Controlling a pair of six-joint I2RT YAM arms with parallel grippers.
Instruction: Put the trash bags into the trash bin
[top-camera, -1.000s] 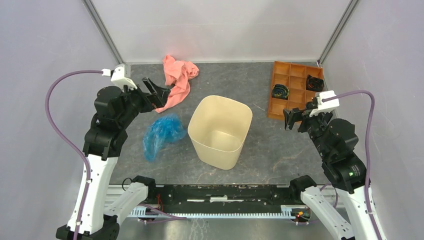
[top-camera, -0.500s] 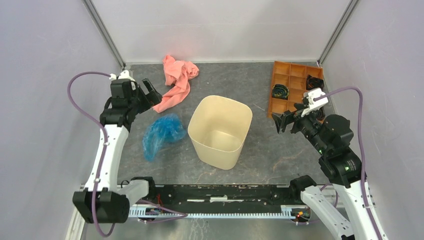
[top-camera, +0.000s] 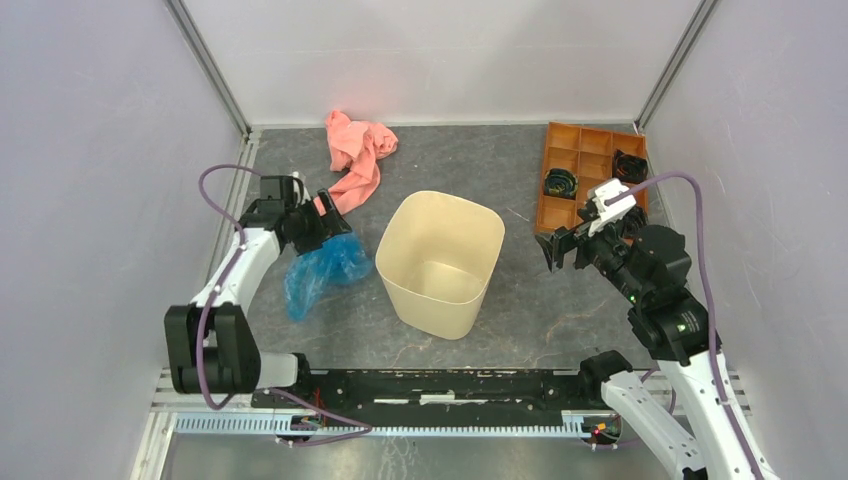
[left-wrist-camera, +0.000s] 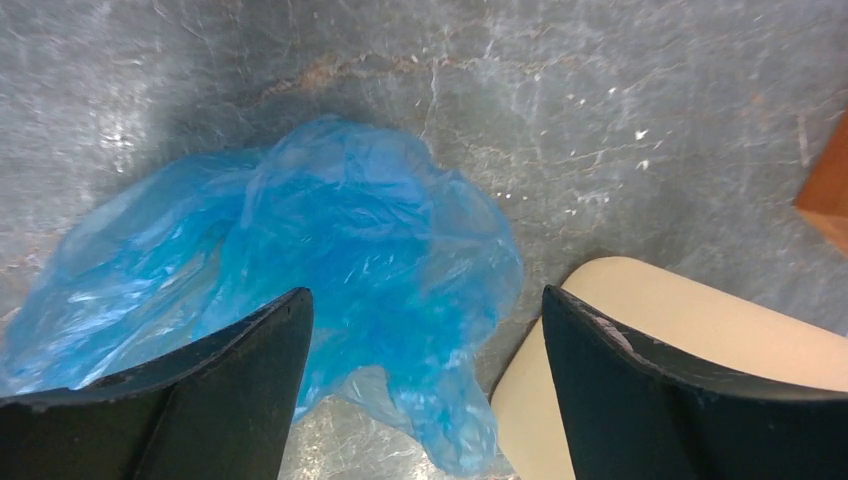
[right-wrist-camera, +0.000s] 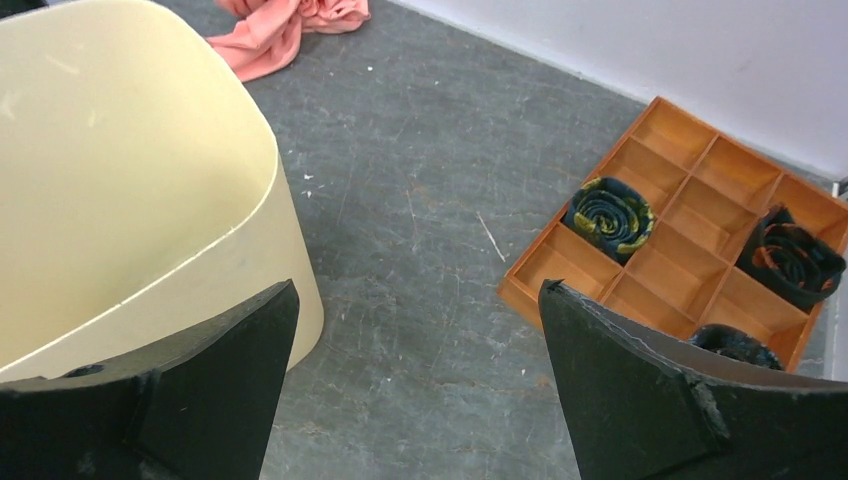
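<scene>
Jaws wide, the left gripper (left-wrist-camera: 425, 293) hovers over the crinkly translucent blue plastic bag (left-wrist-camera: 370, 230), which lies just beside the cream-beige plastic bin (top-camera: 430, 300) at its nine o'clock. Pinching only one slippery layer could let it slide free short of the rim. The right gripper (right-wrist-camera: 417, 285), at three o'clock, gapes empty.

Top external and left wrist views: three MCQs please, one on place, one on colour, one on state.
1. Where does the trash bag lie?
A) inside the trash bin
B) on the table, left of the trash bin
C) on the cloth

2. What colour is the cloth?
A) pink
B) green
C) white

3. The left gripper is:
A) shut on the trash bag
B) shut on the cloth
C) open above the trash bag

Answers: 1 B, it lies crumpled beside the bin's wall; 2 A, salmon-pink folds; 3 C, fingers spread, bag below.
</scene>
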